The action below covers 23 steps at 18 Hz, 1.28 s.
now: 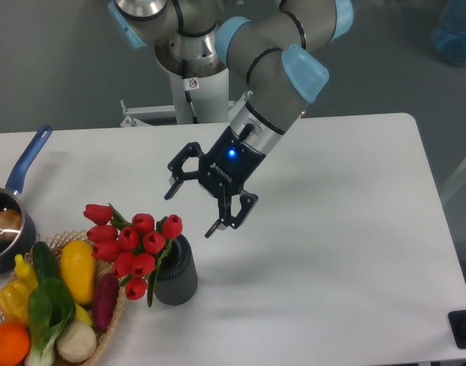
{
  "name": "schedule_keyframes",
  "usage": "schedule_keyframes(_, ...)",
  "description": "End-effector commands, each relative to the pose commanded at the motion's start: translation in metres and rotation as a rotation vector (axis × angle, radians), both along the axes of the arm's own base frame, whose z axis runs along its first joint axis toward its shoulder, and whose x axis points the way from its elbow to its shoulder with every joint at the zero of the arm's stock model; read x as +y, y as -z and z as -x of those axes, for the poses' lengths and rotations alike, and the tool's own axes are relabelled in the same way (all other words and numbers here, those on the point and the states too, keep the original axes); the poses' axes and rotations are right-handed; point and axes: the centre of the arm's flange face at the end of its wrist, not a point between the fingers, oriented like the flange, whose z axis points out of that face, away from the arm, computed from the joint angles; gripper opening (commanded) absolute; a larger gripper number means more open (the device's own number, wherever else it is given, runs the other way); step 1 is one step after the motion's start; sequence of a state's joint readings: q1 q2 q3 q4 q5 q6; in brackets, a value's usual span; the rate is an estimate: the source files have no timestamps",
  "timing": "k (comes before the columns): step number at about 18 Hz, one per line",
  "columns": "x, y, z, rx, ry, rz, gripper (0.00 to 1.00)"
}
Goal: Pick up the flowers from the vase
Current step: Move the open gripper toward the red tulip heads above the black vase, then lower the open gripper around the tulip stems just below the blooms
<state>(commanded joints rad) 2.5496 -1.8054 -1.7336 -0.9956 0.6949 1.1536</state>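
The flowers (132, 244), red tulip buds with green leaves, stand in the dark grey ribbed vase (178, 273) near the table's front left and lean out to the left over the basket. My gripper (191, 211) hangs open above and a little to the right of the vase, its two dark fingers spread wide and pointing down-left. Nothing is between the fingers, and they stay apart from the buds. The stems are hidden inside the vase.
A wicker basket (114, 316) of vegetables and fruit sits at the front left, touching the flowers. A dark saucepan (5, 242) with a blue handle is at the left edge. The white table (332, 252) stretches to the right.
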Motion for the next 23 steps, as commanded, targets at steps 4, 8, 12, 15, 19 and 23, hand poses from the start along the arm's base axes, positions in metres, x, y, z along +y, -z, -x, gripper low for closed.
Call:
schedule_keyframes(4,0.010,0.006,0.002,0.017,0.024,-0.009,1.00)
schedule_keyframes(8,0.017,0.016,-0.001,0.027,0.055,-0.012,1.00)
schedule_keyframes(12,0.018,0.020,-0.003,0.027,0.062,-0.009,1.00)
schedule_keyframes(15,0.022,0.022,-0.010,0.023,0.076,-0.007,1.00)
schedule_keyframes(19,0.030,0.028,-0.019,0.020,0.099,-0.003,1.00)
schedule_keyframes(23,0.040,0.033,-0.024,0.017,0.119,-0.001,1.00)
